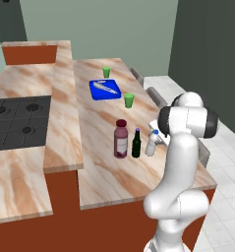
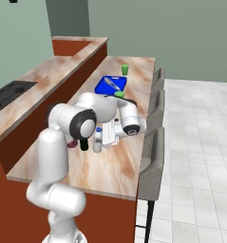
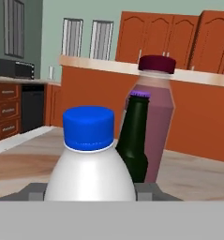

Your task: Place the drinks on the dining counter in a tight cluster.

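Observation:
Three drinks stand close together on the dining counter (image 1: 104, 172). The stout maroon bottle (image 1: 121, 139) is on the left, the slim dark green bottle (image 1: 136, 143) in the middle, and the white bottle with a blue cap (image 1: 151, 142) on the right. My gripper (image 1: 157, 138) reaches in from the right and is shut on the white bottle. In the hand view the white bottle (image 3: 90, 159) sits between my fingertips (image 3: 34, 191), with the green bottle (image 3: 134, 140) and the maroon bottle (image 3: 153, 117) just behind it. From the right base view the white bottle (image 2: 98, 140) stands beside my gripper (image 2: 107, 136).
Farther along the counter lie a blue board (image 1: 105, 89) and two small green cups (image 1: 106, 72) (image 1: 129, 100). A black stove (image 1: 15, 120) sits on the lower top to the left. Grey stools (image 2: 153, 156) line the counter's right edge.

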Available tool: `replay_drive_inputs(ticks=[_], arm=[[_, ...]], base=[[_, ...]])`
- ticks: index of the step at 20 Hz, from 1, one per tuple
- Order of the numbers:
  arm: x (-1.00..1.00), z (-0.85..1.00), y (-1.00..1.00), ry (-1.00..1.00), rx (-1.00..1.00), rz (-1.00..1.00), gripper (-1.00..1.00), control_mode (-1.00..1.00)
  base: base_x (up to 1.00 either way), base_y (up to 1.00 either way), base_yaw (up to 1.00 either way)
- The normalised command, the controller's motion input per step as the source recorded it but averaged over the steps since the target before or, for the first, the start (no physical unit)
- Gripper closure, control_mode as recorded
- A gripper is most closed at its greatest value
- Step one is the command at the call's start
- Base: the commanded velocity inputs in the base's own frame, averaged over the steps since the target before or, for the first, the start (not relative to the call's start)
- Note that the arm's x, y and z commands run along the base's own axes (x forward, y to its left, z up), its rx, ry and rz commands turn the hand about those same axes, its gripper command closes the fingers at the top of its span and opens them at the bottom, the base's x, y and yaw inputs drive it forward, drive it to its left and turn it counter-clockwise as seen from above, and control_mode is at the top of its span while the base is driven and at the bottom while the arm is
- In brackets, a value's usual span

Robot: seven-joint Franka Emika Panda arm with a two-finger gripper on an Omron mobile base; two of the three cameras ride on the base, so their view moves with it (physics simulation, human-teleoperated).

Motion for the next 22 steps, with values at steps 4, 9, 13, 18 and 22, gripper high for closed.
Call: replay_drive_inputs(ticks=[4, 9, 13, 18, 22], arm=[[0.19, -0.22, 0.0, 0.0, 0.0, 0.0, 1.0, -1.0], [0.13, -0.23, 0.01, 0.0, 0.0, 0.0, 1.0, -1.0], [0.06, -0.25, 0.04, 0.0, 0.0, -0.02, 1.0, -1.0], [0.03, -0.27, 0.09, 0.0, -0.01, -0.02, 1.0, -1.0], [0.02, -0.27, 0.12, 0.0, -0.03, -0.03, 1.0, -1.0]], base=[[0.0, 0.0, 0.0], [0.0, 0.0, 0.0], [0.0, 0.0, 0.0], [0.0, 0.0, 0.0], [0.0, 0.0, 0.0]])
